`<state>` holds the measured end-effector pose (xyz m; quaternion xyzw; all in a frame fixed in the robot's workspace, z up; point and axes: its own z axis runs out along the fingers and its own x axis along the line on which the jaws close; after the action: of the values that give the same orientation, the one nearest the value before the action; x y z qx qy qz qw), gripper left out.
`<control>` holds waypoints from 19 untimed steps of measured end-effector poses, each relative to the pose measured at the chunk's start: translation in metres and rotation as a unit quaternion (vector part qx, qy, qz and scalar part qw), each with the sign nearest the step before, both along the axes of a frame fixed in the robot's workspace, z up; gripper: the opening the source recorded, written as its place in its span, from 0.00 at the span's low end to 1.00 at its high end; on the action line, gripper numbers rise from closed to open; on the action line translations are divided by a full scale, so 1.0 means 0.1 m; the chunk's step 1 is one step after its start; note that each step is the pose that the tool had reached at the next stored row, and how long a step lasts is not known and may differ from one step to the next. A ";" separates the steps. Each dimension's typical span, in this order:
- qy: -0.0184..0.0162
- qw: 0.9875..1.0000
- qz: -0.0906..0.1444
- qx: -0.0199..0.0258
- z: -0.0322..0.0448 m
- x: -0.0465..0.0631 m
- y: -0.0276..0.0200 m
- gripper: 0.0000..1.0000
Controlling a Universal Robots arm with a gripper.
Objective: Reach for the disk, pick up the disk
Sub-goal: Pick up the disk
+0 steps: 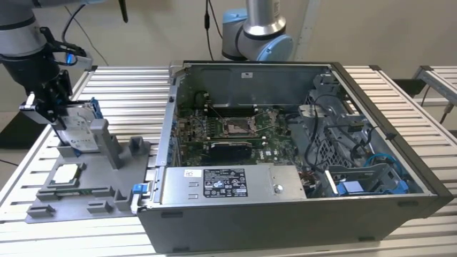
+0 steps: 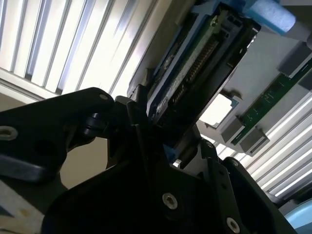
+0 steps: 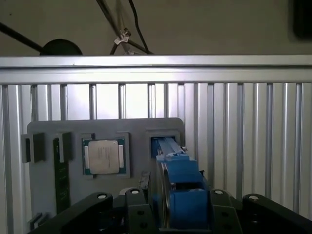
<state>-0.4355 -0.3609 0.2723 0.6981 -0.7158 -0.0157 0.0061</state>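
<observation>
In the second wrist view the claw (image 2: 170,134) clamps the disk (image 2: 195,63); the exterior view shows its label (image 1: 81,140).

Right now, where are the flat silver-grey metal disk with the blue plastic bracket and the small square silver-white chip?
disk (image 1: 80,137): exterior view, its white label.
chip (image 3: 103,157): first wrist view, its centre.

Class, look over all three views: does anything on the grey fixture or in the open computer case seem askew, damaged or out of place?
Nothing stands out. The disk stands on edge in the grey fixture with the gripper at its top. The chip lies flat in its recess, and the computer case shows no visible damage.
</observation>
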 end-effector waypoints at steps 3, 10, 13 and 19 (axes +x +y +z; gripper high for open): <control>0.000 1.000 0.003 0.000 -0.014 0.00 0.000 1.00; -0.002 1.000 0.007 0.000 -0.042 -0.01 0.000 1.00; -0.002 1.000 0.010 0.000 -0.044 -0.01 0.000 0.00; -0.002 1.000 0.011 0.000 -0.045 -0.01 0.000 0.00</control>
<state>-0.4364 -0.3608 0.2679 0.7060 -0.7081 -0.0145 0.0044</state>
